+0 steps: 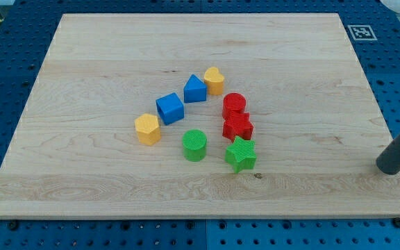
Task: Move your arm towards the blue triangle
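Blue triangle (pixel 195 89) lies well apart from my tip (pixel 389 167) (touching no block).

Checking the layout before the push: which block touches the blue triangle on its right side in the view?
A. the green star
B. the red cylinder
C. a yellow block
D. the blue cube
C: the yellow block sits against the blue triangle on the view's right; my tip is far off at the view's right edge.
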